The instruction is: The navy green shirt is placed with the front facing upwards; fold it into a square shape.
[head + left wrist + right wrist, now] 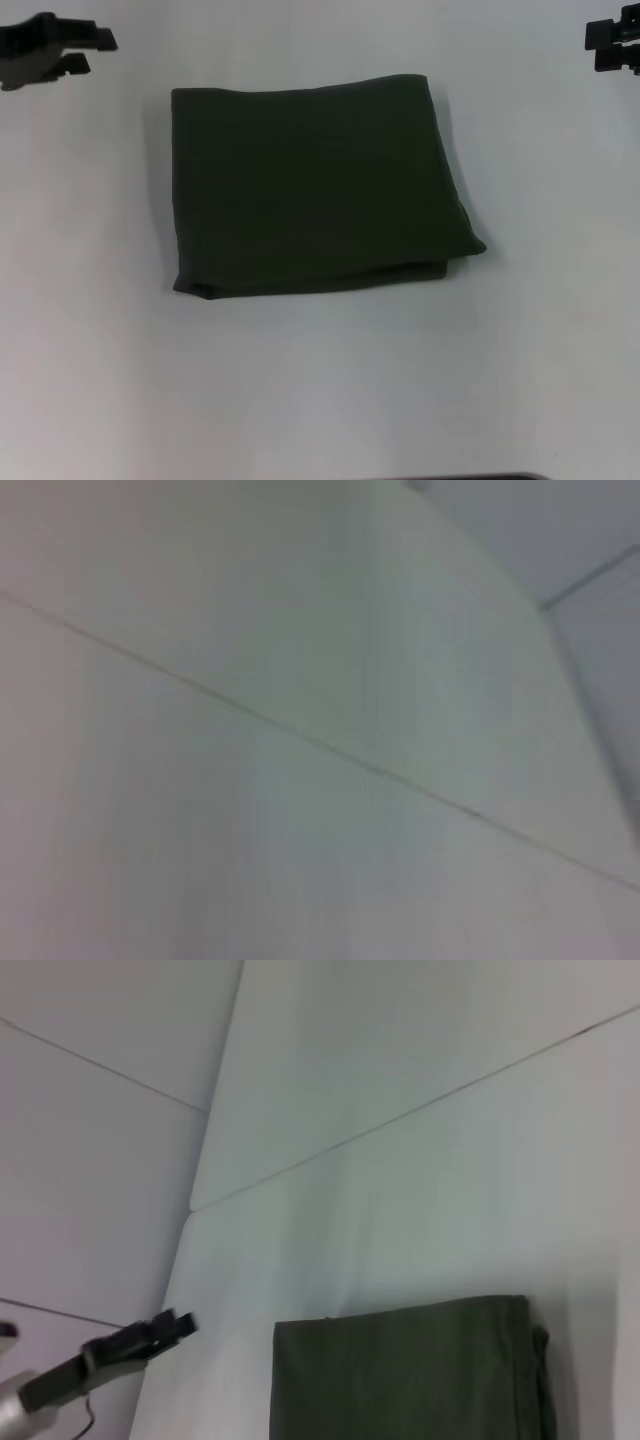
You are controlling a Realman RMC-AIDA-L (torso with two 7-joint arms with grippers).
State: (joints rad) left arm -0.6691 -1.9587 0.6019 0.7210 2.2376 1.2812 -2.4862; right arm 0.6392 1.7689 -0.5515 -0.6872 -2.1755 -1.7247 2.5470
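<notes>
The navy green shirt [315,190] lies on the white table as a folded, roughly square dark olive packet. Its plain side faces up, and layered edges show along the near side. No lettering is visible. My left gripper [94,52] hovers at the far left corner, well clear of the cloth, open and holding nothing. At the far right corner my right gripper [598,47] is also open and apart from the shirt. The right wrist view shows the folded shirt [400,1375] and, farther off, the left gripper [165,1328]. In the left wrist view only bare table appears.
The white table [320,390] surrounds the shirt on all sides. Thin seam lines [300,735] cross the tabletop. A dark edge [470,477] shows at the very near side of the head view.
</notes>
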